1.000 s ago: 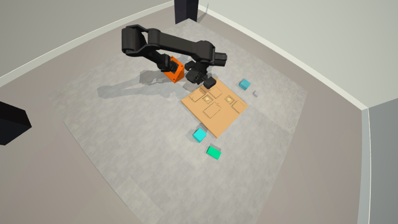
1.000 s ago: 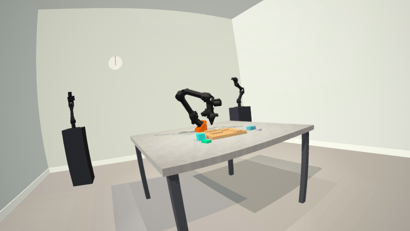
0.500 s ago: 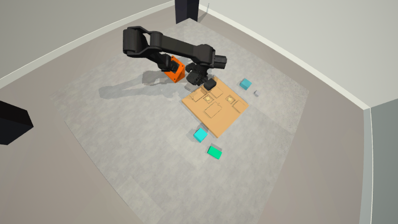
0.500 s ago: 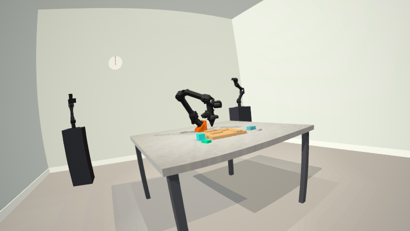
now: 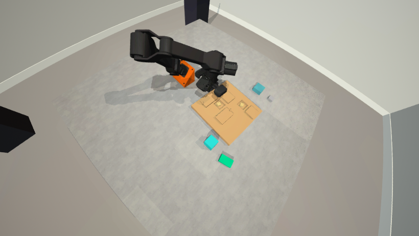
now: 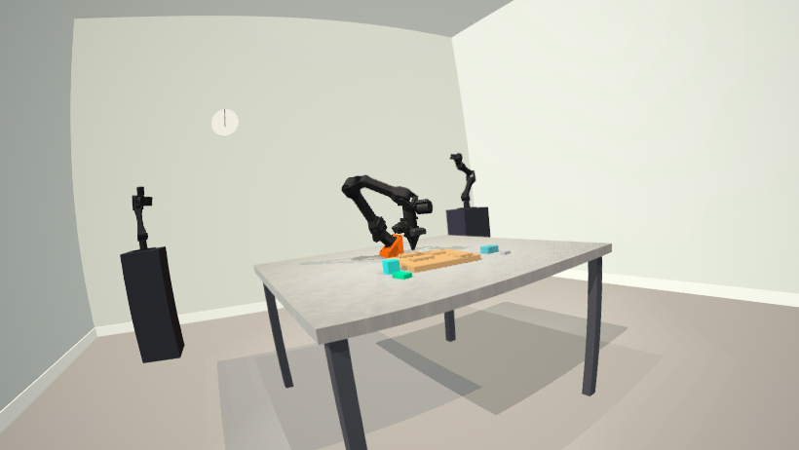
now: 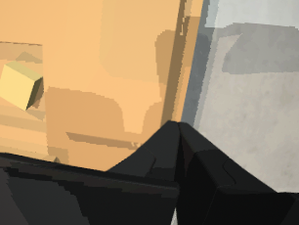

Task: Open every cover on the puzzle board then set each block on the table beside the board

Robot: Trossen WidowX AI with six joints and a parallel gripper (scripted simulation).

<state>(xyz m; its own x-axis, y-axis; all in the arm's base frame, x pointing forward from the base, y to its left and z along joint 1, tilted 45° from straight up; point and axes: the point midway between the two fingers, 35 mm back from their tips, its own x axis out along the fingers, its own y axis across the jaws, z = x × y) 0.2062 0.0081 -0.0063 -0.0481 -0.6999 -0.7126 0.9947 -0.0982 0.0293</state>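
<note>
Tan wood makes up the puzzle board (image 5: 231,125), lying flat on the grey worktop (image 5: 146,164). The pincer (image 7: 178,133) is clenched tight with nothing between its tips, and it sits low at the board's far corner, close to the edge where wood meets worktop. I judge it is using its closed tip to push a cover (image 5: 228,96) along the board rather than to pick anything up.

Two small yellowish blocks (image 5: 218,103) still sit in open wells, the second one (image 5: 241,104) further along the board. Four blocks already rest on the worktop: a cyan one (image 5: 210,142) and a green one (image 5: 226,160) near the board's near corner, and a teal one (image 5: 258,88) and a small grey one (image 5: 270,98) beyond its far side.

The risks from here come from the shoving. The tip sits so close to the edge that it could slip off the cover and drop onto the worktop. Too steep a push could drag the whole board, which could nudge the cyan block lying just beside it. A half-moved cover would also leave its well partly hidden.
</note>
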